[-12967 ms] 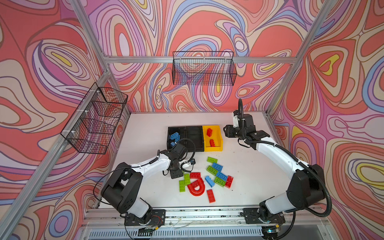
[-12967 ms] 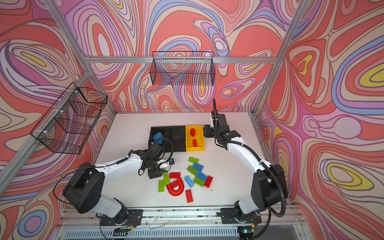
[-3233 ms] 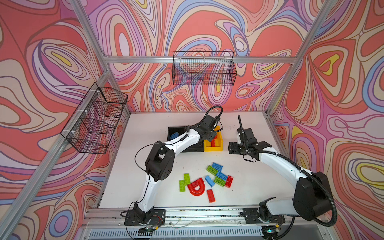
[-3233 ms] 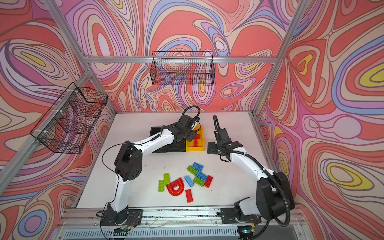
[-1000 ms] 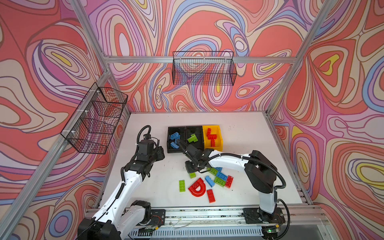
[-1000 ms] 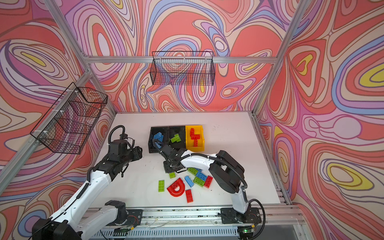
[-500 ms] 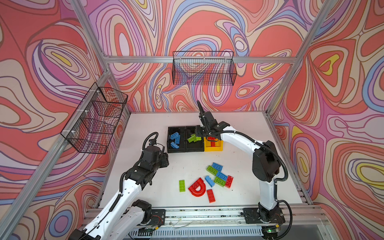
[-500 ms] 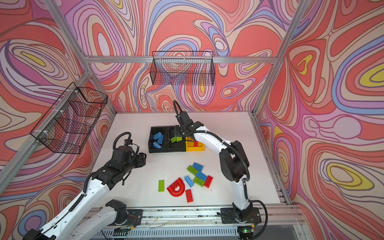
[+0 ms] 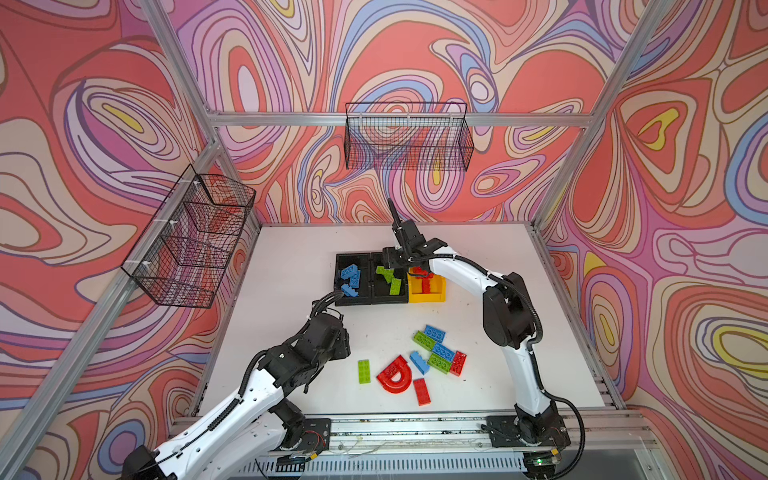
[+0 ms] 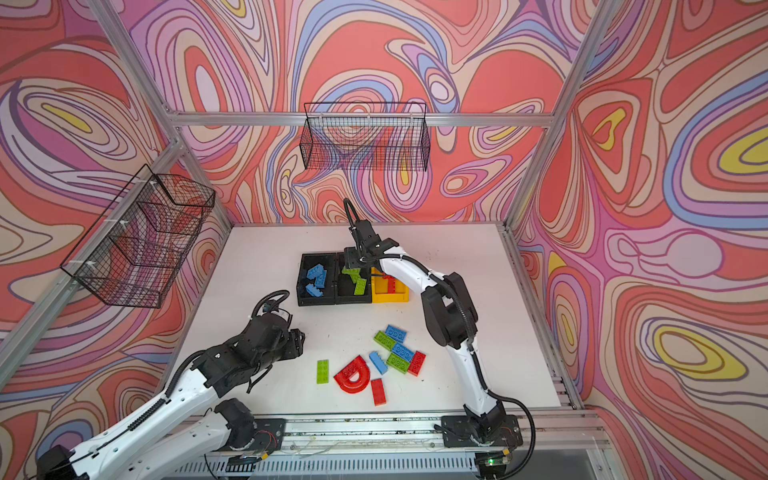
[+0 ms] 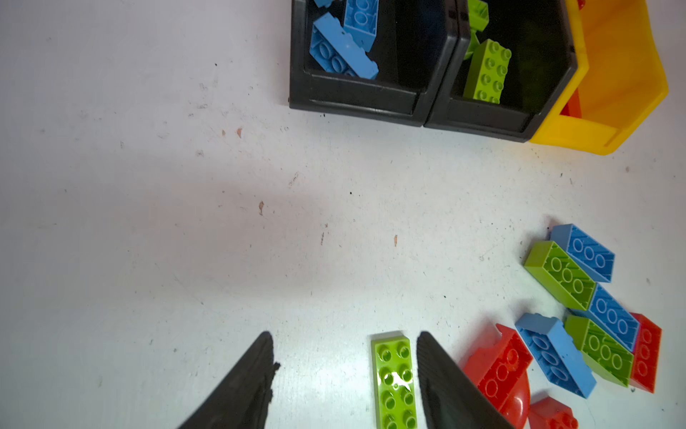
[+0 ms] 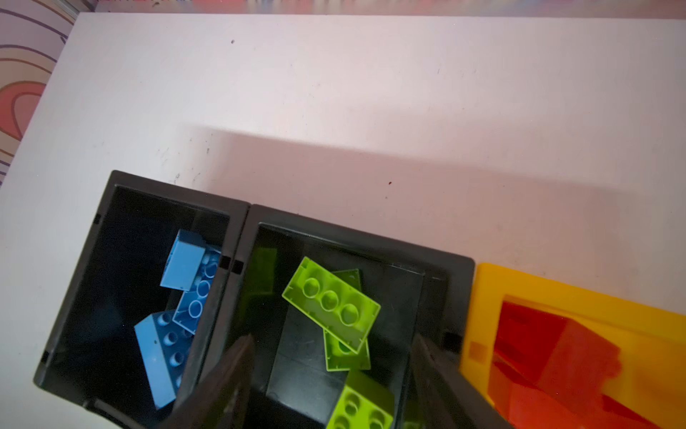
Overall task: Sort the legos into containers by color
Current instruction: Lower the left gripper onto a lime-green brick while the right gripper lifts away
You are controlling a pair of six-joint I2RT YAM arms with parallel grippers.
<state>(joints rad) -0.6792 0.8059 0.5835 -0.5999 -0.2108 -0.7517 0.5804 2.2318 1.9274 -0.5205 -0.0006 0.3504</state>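
Observation:
Three containers stand in a row at mid-table: a black bin (image 9: 353,301) with blue legos (image 12: 185,265), a black bin (image 9: 390,300) with lime green legos (image 12: 330,302), and a yellow bin (image 9: 428,297) with red ones. My right gripper (image 12: 333,338) hangs open just over the middle black bin, holding nothing. Loose legos lie near the front: a flat green brick (image 11: 395,379), a red arch (image 9: 395,379) and a mixed cluster (image 9: 440,353). My left gripper (image 11: 344,334) is open above the table. In its wrist view the flat green brick shows between its fingers, close to one.
A black wire basket (image 9: 191,245) hangs on the left wall. Another wire basket (image 9: 409,143) hangs on the back wall. A metal rail (image 9: 395,428) with both arm bases runs along the table's front edge. The right arm (image 9: 507,316) arches over the table's right half.
My right gripper has opened over the middle black bin, and the green brick it carried now lies inside. My left arm has moved right and forward toward the loose bricks.

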